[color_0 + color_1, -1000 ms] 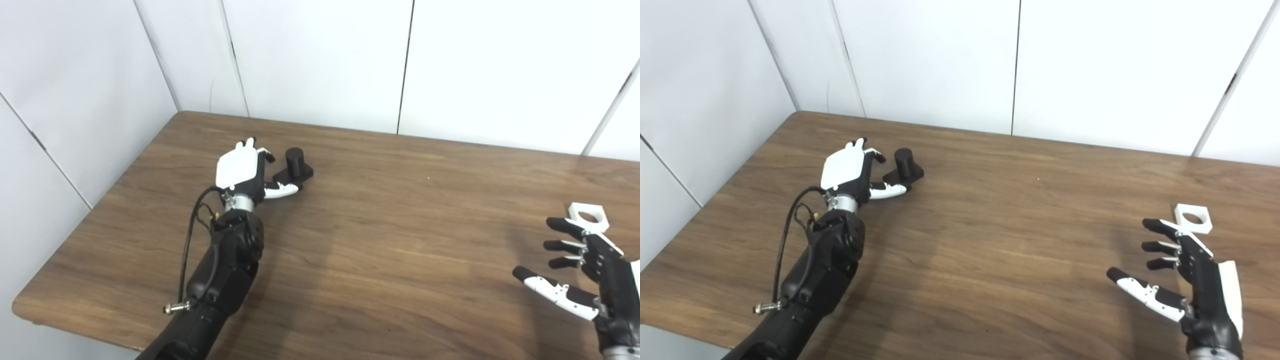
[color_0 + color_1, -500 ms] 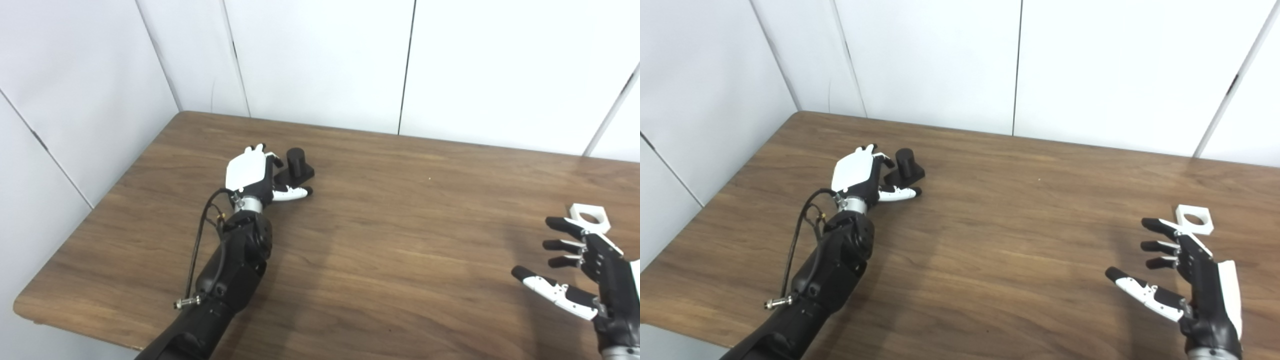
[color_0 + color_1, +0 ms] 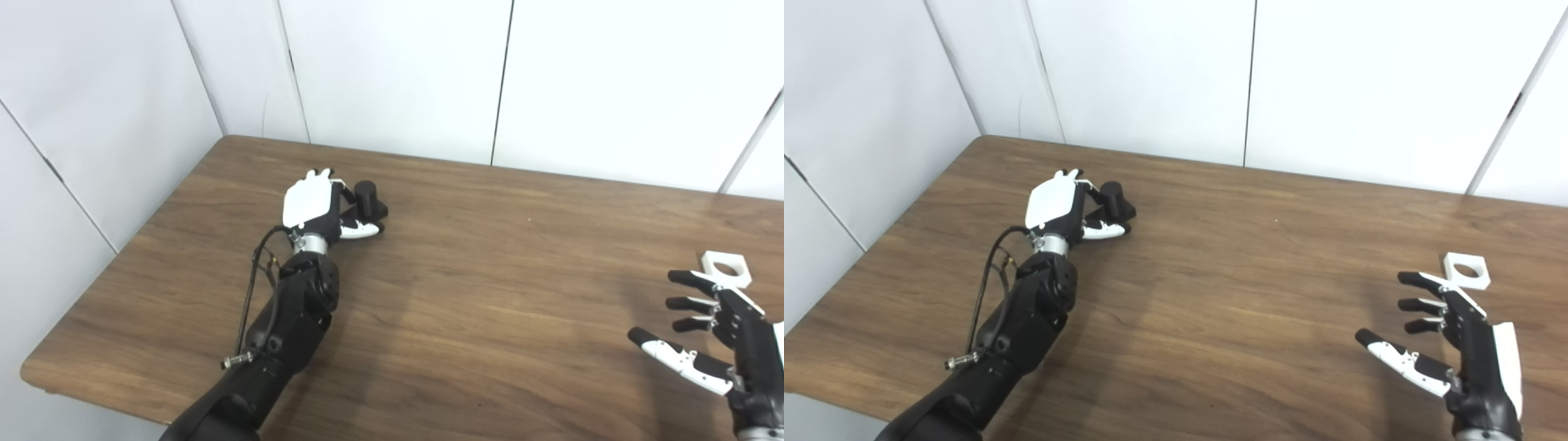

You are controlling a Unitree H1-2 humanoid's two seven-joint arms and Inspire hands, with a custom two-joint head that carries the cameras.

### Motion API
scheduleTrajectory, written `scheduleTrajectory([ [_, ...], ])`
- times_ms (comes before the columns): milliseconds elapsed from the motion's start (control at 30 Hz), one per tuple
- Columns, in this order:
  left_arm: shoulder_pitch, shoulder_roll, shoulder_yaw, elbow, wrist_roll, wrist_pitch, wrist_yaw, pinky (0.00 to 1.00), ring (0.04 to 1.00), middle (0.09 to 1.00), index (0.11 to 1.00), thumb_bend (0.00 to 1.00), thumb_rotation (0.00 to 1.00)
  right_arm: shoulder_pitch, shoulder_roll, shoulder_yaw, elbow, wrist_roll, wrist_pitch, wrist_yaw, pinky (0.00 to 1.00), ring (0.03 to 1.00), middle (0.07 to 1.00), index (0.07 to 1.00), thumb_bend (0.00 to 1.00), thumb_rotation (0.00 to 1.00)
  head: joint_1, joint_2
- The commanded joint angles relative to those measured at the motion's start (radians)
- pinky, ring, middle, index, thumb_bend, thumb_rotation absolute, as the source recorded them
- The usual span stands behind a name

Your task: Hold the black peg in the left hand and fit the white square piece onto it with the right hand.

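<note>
The black peg (image 3: 367, 196), a short cylinder on a square black base, stands on the table at the back left. My left hand (image 3: 315, 208) lies against its left side. The fingers (image 3: 344, 193) curl toward the cylinder and the thumb lies along the front of the base. I cannot see a firm hold, and the peg rests on the table. The white square piece (image 3: 726, 268), with a round hole, lies flat at the far right. My right hand (image 3: 716, 331) hovers just in front of it, open, fingers spread and holding nothing.
The brown wooden table (image 3: 478, 294) has a rounded front-left corner and a near edge at the lower left. White wall panels (image 3: 398, 67) stand close behind and to the left. My left forearm (image 3: 288, 318), with a loose black cable, lies across the table.
The left hand has moved right and closed in on the peg, its thumb drawing in along the base. The right hand stays almost still. The whole picture has shifted slightly.
</note>
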Motion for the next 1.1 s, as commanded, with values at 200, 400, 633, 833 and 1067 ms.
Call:
scheduleTrajectory([
  [200,-0.003,0.043,-0.014,0.012,-0.003,0.020,0.008,1.00,0.993,0.907,0.480,0.52,0.07,0.001,-0.001,-0.007,-0.033,0.009,-0.053,-0.009,0.51,0.644,0.772,0.698,0.59,0.00,-0.001,0.007],
  [400,-0.003,0.045,-0.024,0.006,-0.008,0.022,0.010,1.00,0.989,0.898,0.481,0.52,0.07,0.001,0.000,-0.012,-0.039,0.015,-0.044,-0.007,0.52,0.650,0.775,0.697,0.58,0.00,0.000,0.011],
  [633,0.008,0.057,-0.042,-0.026,-0.013,0.016,-0.021,0.97,0.967,0.897,0.484,0.52,0.07,0.001,0.001,-0.009,-0.033,0.010,-0.051,-0.010,0.52,0.650,0.778,0.702,0.56,0.00,-0.011,0.014],
  [833,0.032,0.099,-0.043,-0.097,-0.137,-0.115,-0.133,1.00,0.993,0.926,0.492,0.52,0.08,-0.001,0.003,-0.005,-0.027,0.005,-0.054,-0.013,0.53,0.646,0.778,0.702,0.56,0.00,-0.019,0.014],
  [1067,0.035,0.160,-0.049,-0.136,-0.314,-0.290,-0.308,1.00,1.000,0.958,0.495,0.52,0.08,0.000,0.004,-0.003,-0.019,0.004,-0.060,-0.017,0.52,0.647,0.772,0.697,0.56,0.00,-0.023,0.014],
])
